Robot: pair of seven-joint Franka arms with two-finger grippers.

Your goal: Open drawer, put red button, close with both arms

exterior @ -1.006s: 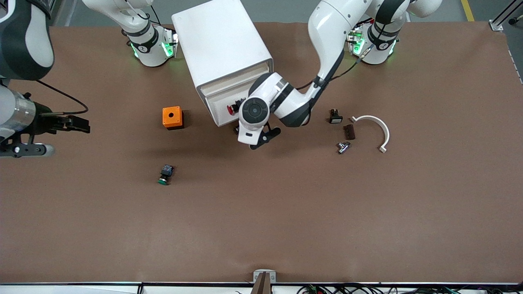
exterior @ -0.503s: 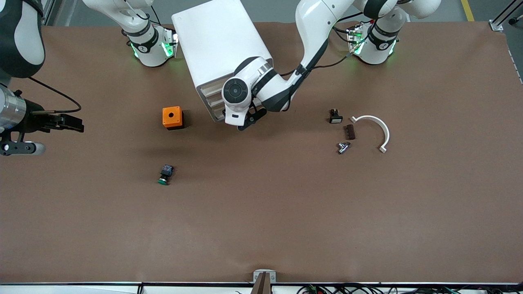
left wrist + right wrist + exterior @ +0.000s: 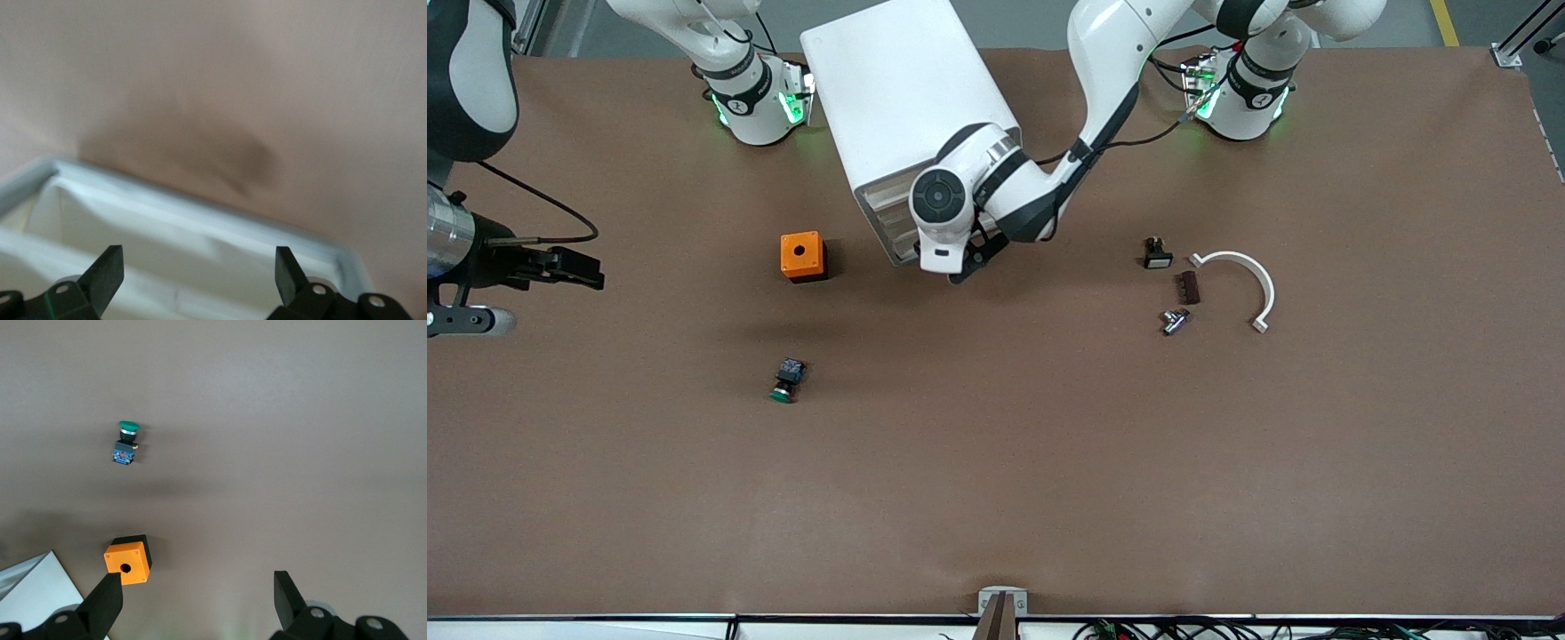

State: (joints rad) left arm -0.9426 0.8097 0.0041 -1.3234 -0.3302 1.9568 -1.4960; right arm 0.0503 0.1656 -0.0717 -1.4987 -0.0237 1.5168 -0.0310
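The white cabinet (image 3: 907,98) stands between the arms' bases, its cream drawer fronts (image 3: 891,233) all pushed in flush. The red button is hidden. My left gripper (image 3: 966,267) is open and empty against the cabinet's front, low by the table. In the left wrist view its fingers (image 3: 110,273) straddle a white drawer front (image 3: 173,230). My right gripper (image 3: 587,270) is open and empty, waiting above the table at the right arm's end; in the right wrist view its fingers (image 3: 107,603) are spread wide over the table.
An orange box with a hole (image 3: 802,256) sits beside the cabinet toward the right arm's end; a green-capped button (image 3: 785,380) lies nearer the camera. Toward the left arm's end lie a black button (image 3: 1157,255), a brown block (image 3: 1188,286), a metal fitting (image 3: 1174,320) and a white curved clip (image 3: 1249,277).
The drawer that stood open with the red button in it has been pushed shut by my left gripper. The button is now out of sight. The right gripper drifted slightly toward the table's end.
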